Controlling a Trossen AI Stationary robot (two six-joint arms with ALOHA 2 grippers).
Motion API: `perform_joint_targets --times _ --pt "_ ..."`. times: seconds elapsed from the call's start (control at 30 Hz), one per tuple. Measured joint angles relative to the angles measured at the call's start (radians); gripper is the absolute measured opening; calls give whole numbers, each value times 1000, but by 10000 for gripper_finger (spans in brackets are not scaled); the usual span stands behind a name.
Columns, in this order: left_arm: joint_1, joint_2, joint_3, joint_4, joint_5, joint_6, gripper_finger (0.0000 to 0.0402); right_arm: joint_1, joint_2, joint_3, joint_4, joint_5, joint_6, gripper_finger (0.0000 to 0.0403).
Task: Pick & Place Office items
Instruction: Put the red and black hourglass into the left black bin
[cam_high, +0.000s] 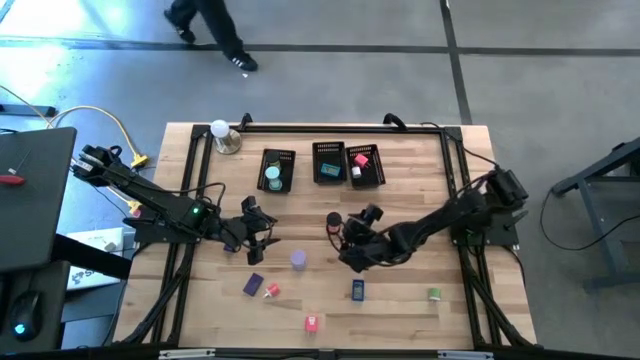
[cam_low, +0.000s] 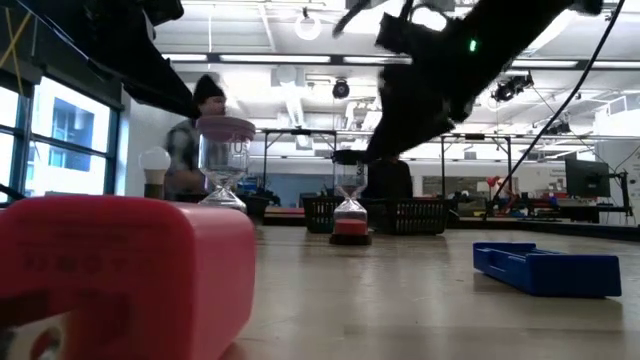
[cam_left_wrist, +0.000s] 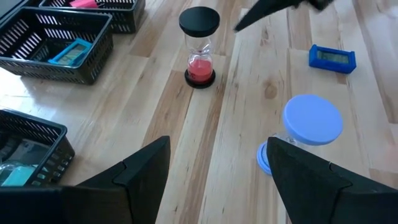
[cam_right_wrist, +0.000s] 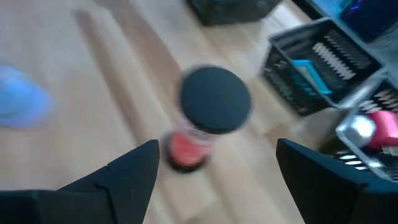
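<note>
A black-capped hourglass with red sand (cam_high: 333, 222) stands upright on the table's middle. My right gripper (cam_right_wrist: 214, 177) hovers open just to its right and above it, its fingers (cam_right_wrist: 134, 171) standing to either side of the hourglass (cam_right_wrist: 211, 112) without touching. A blue-capped hourglass (cam_left_wrist: 311, 124) stands nearer the front. My left gripper (cam_left_wrist: 214, 171) waits open left of it, holding nothing. Small office items lie on the near half: a purple block (cam_high: 253, 284), a pink piece (cam_high: 271, 291), a red piece (cam_high: 312, 322), a blue block (cam_high: 357, 290) and a green piece (cam_high: 434, 294).
Three black mesh baskets (cam_high: 277, 170) (cam_high: 328, 163) (cam_high: 365, 165) stand in a row at the far side, with teal, blue and pink items inside. A white ball on a metal base (cam_high: 222, 133) sits at the far left corner. A person walks beyond the far edge.
</note>
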Motion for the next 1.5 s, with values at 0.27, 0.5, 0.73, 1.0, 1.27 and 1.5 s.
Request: perform_joint_targets --times 0.27,0.5,0.73,1.0,1.27,1.5 --pt "0 2 0 2 2 -2 260 -25 86 0 142 3 -151 313" --pt "2 2 0 0 2 -2 260 -74 124 0 214 -5 -196 313" --pt "-1 2 0 -1 2 -2 260 -116 124 1 272 -47 -217 312" --pt "-1 2 0 -1 1 -2 260 -134 124 0 309 -132 -249 235" --pt "-1 2 0 -1 1 -6 260 -134 124 0 320 -156 -299 153" --pt "0 2 0 10 -8 -7 260 -114 78 0 450 -166 -381 153"
